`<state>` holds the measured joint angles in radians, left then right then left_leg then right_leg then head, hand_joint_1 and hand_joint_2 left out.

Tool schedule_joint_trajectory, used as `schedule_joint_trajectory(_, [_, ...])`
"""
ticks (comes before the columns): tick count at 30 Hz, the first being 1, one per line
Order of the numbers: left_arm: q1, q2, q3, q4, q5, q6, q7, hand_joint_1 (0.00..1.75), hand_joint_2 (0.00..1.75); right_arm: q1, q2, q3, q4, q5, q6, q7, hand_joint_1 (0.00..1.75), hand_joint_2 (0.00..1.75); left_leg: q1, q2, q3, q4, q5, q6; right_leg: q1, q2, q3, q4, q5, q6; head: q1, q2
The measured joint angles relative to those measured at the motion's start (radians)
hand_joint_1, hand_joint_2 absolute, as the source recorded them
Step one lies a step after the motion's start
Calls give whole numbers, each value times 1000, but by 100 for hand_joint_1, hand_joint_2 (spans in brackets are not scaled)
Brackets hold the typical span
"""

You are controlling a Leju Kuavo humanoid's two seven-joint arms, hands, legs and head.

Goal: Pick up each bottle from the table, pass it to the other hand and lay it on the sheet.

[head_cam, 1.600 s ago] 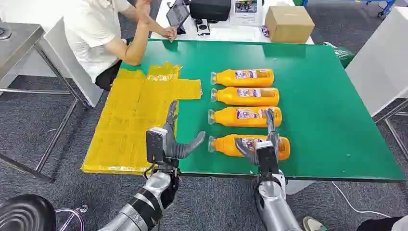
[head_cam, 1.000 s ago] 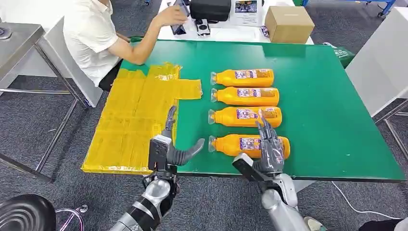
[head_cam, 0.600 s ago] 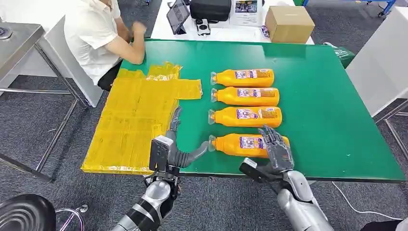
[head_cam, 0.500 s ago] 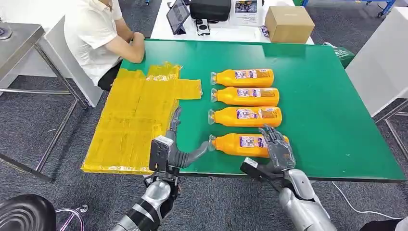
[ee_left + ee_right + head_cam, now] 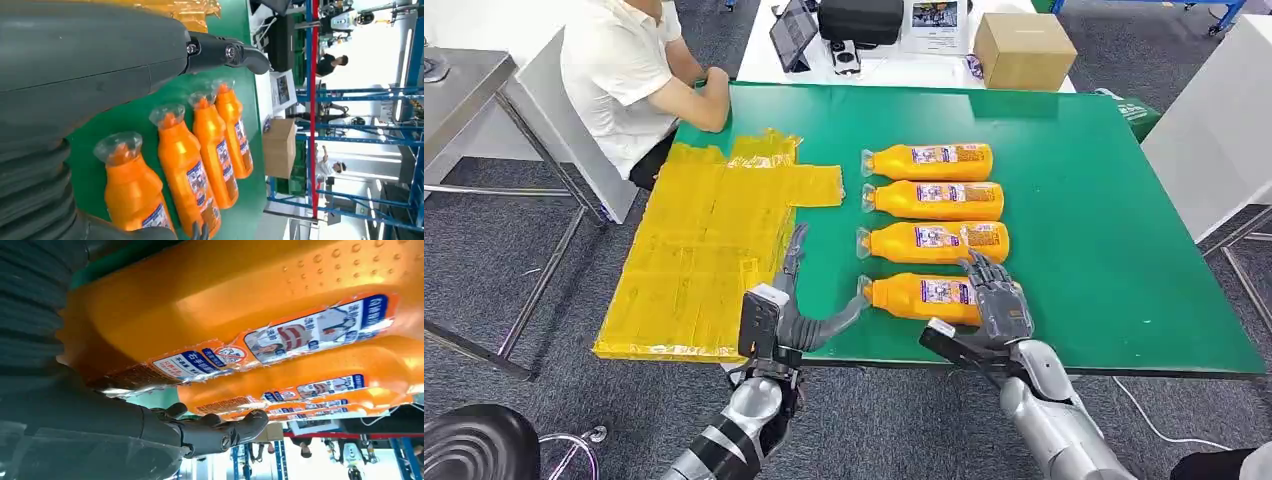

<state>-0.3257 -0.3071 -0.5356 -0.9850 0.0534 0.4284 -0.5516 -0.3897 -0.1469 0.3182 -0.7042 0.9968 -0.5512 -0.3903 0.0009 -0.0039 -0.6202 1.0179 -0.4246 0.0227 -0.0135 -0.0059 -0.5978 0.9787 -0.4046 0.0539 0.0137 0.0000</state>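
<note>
Several orange bottles lie side by side on the green table (image 5: pixel 1104 250), caps pointing left. The nearest bottle (image 5: pixel 919 297) (image 5: pixel 240 305) (image 5: pixel 132 195) lies by the front edge. My right hand (image 5: pixel 996 305) lies palm-down over its base end, fingers draped across the top. In the right wrist view the thumb (image 5: pixel 220 432) stands off the bottle with a gap between them. My left hand (image 5: pixel 784 315) (image 5: pixel 100 75) hovers open to the left of the cap, thumb reaching toward it. The yellow sheet (image 5: pixel 694 260) covers the table's left part.
A person in a white shirt (image 5: pixel 629 70) sits at the far left corner, forearm on the table. A cardboard box (image 5: pixel 1024 48), a tablet (image 5: pixel 792 30) and a black bag (image 5: pixel 861 18) stand on the white table behind. A grey table (image 5: pixel 454 90) stands left.
My right hand has turned palm-down and settled over the nearest bottle's base, which shifted slightly away from the edge. The left hand edged right. The person's arm moved back from the tablet.
</note>
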Motion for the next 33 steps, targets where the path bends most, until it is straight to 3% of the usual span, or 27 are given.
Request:
schedule_joint_trajectory(19, [7,-9,-7,0,82,-84,59,0,175,-46,30,24,88,-31,50,-22,0,175,0,1,8,0,0,0,0,1,6,-1,0,0,0,0])
schedule_joint_trajectory(28, [13,-8,-31,-9,110,-118,103,0,175,-64,21,49,103,2,132,106,0,175,0,3,15,0,-1,0,0,2,9,-2,1,-1,0,0])
schedule_joint_trajectory(33, [20,-8,-36,-21,115,-128,115,0,175,-63,16,55,104,0,143,121,0,175,0,2,19,0,-2,2,0,2,6,-3,0,0,0,0])
